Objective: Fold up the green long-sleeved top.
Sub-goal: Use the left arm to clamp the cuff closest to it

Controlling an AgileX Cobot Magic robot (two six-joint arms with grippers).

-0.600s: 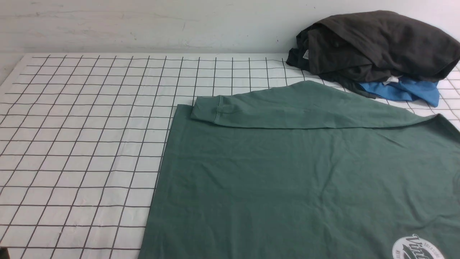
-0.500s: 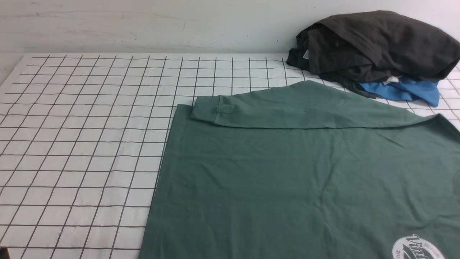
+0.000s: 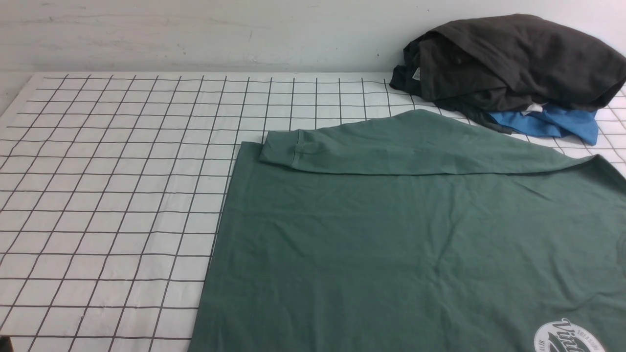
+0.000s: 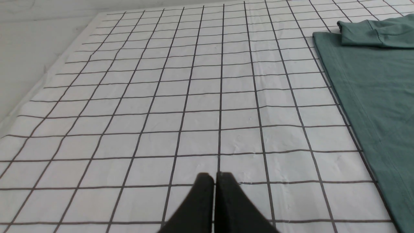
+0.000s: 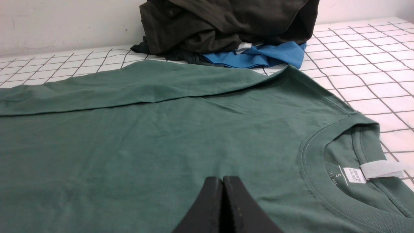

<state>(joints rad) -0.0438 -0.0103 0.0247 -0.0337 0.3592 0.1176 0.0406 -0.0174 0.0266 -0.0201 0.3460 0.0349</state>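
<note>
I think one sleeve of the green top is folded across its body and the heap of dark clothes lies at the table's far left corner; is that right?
Not quite: the front view shows the heap of dark clothes at the far right corner. The sleeve of the green top is indeed folded across its body.

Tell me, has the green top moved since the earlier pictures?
No. In the front view the top is unmoved: its cuff lies on the same lines of the grid cloth, its far edge equally near the blue garment.
</note>
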